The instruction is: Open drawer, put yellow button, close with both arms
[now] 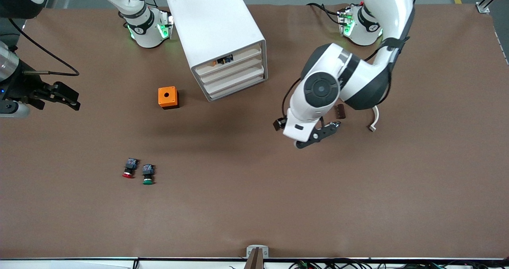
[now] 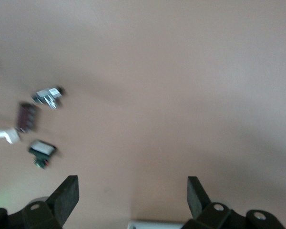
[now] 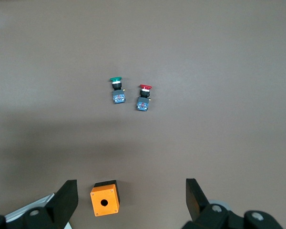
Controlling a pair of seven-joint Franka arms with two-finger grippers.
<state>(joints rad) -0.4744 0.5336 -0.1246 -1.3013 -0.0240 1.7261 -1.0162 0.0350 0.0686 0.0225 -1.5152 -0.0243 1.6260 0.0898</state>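
No writing reads on the orange box [image 1: 168, 97] or cabinet [image 1: 216, 30].

An orange box [image 1: 168, 97] sits on the brown bench [image 1: 254, 205]. Nearer the camera, a red button [image 1: 129, 168] lies beside a green button [image 1: 148, 174].

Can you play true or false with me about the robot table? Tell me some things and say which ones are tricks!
1. The yellow button lies in the top drawer of the cabinet. True.
2. The red button sits on the orange box. False: it lies on the table beside the green button.
3. Both grippers are open and hold nothing. True.
4. The left gripper grips the green button. False: it hangs over bare table.
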